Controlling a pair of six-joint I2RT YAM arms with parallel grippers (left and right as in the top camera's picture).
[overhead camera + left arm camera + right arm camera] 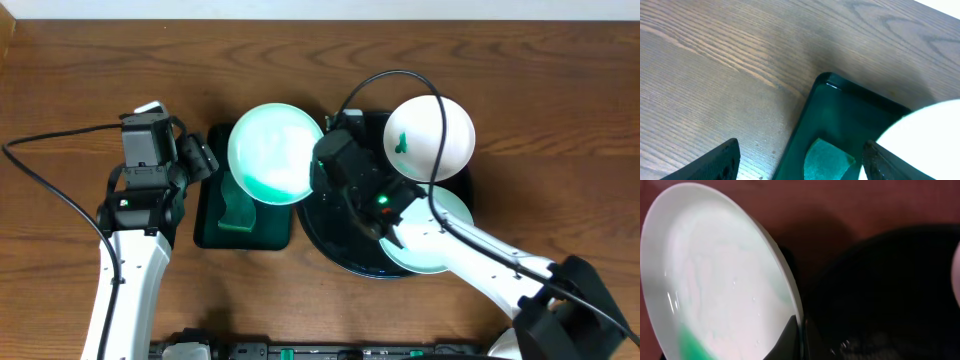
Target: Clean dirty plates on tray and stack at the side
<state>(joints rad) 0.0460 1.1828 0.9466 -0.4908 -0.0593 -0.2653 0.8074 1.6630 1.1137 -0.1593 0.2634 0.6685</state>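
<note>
Overhead: the right gripper point(322, 172) is clamped on the right rim of a mint plate point(272, 152), over the small green tray point(215, 235). The left gripper point(203, 158) gapes empty beside the plate. A white plate point(432, 138) and a second mint plate point(412, 262) lie on the black tray point(332, 235).

Left wrist: the wide-spread fingers point(715, 162) straddle the small green tray's corner, with the mint plate's edge point(930, 135) by the right one.

Right wrist: a dark finger point(787, 337) presses the mint plate's rim.

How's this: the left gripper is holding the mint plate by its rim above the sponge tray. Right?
No, the right gripper holds the mint plate by its rim above the sponge tray; the right wrist view shows its fingers shut on the edge. The left gripper is open, holding nothing.
</note>
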